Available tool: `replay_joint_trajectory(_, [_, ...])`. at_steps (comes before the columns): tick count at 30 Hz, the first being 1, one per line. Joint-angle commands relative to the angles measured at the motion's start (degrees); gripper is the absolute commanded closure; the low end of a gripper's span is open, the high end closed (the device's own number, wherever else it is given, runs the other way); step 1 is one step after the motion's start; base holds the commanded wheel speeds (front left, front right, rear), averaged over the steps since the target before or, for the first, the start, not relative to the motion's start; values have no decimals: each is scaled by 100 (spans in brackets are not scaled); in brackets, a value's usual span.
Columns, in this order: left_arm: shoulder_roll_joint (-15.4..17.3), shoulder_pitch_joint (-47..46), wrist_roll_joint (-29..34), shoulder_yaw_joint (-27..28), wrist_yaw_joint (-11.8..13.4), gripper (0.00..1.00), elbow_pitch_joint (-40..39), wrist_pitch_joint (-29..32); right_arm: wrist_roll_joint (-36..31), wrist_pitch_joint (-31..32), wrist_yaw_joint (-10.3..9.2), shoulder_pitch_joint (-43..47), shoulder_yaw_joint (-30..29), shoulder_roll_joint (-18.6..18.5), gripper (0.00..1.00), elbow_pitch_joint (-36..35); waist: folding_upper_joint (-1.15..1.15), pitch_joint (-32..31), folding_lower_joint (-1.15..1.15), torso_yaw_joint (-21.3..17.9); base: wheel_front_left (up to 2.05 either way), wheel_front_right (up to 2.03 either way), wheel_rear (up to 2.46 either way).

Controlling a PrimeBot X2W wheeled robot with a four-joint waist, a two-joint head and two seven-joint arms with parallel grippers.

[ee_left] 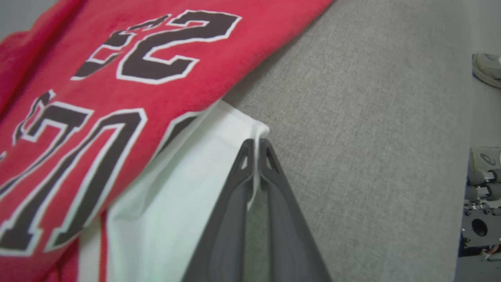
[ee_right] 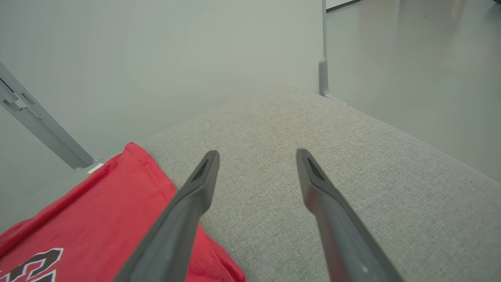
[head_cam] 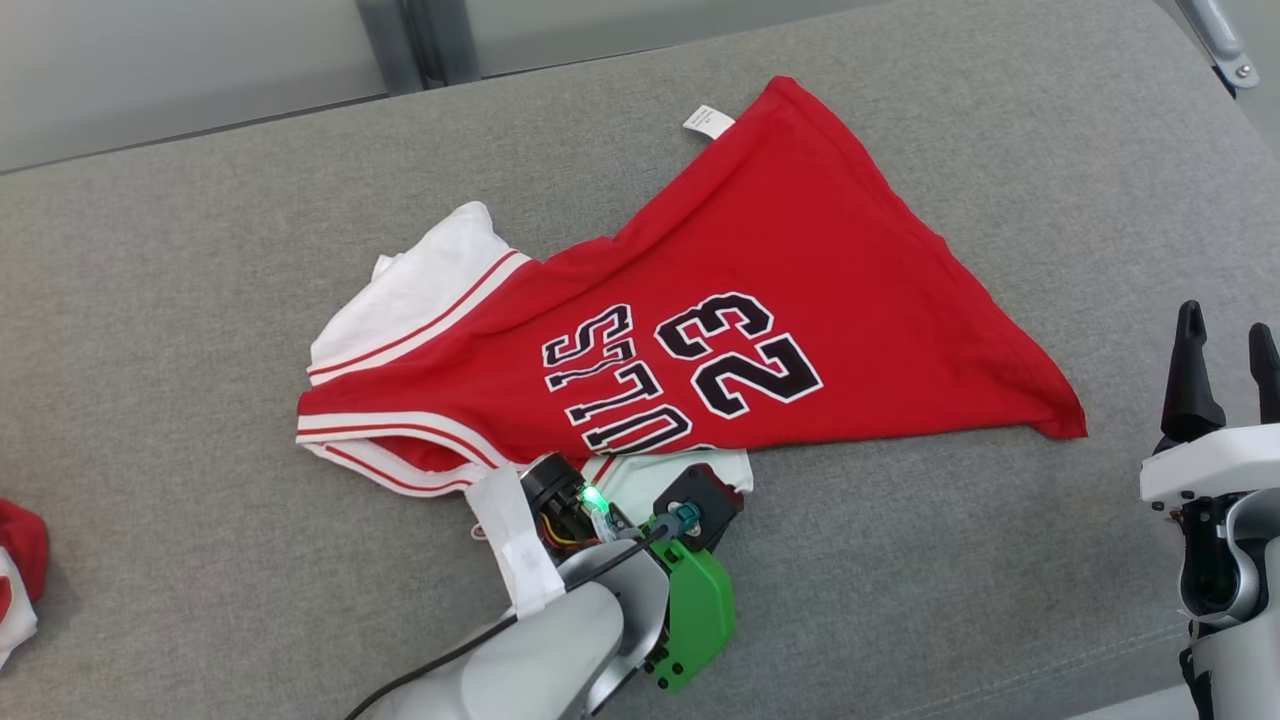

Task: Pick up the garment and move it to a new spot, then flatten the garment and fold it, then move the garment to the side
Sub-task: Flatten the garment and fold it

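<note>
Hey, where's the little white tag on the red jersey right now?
In the head view, the white tag lies at top centre on the grey cushion, poking out just left of the farthest corner of the red jersey.

the garment (head_cam: pixel 760 300) is soft matt cloth, red, with white cloth parts and flat printed black letters. the table (head_cam: pixel 200 300) has a grey woven fabric top, rough and matt. the fingers of the left gripper (ee_left: pixel 256 141) and the right gripper (ee_right: pixel 257 152) look like dark matt plastic. the green cover (head_cam: pixel 700 610) on the left wrist is smooth plastic, a little shiny. the floor (ee_right: pixel 411 58) is smooth.
</note>
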Motion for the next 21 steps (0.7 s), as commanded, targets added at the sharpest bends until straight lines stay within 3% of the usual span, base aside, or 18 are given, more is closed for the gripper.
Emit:
replay_joint_trajectory(1, [11,-63,-156,-40,-4,100,-11,-76,23,6,2,-47,8,-32,0,2,0,-66,0,92,0,0,0])
replay_joint_trajectory(5, [10,-87,-426,-134,-66,100,-193,-248,8,42,2,-2,32,-63,0,-7,0,-183,0,264,0,0,0])
replay_joint_trajectory(9, [16,-14,-632,-306,-312,100,-560,-433,-27,90,2,116,6,-109,0,-30,0,-354,0,517,0,0,0])
replay_joint_trajectory(15, [601,253,-813,-439,-423,100,-1216,-402,-63,220,2,269,-13,-132,0,-57,0,-597,0,964,0,0,0])
replay_joint_trajectory(21, [1525,533,-1037,-503,-440,100,-2109,174,-108,346,2,374,-42,-136,0,-116,0,-707,0,1330,0,0,0])
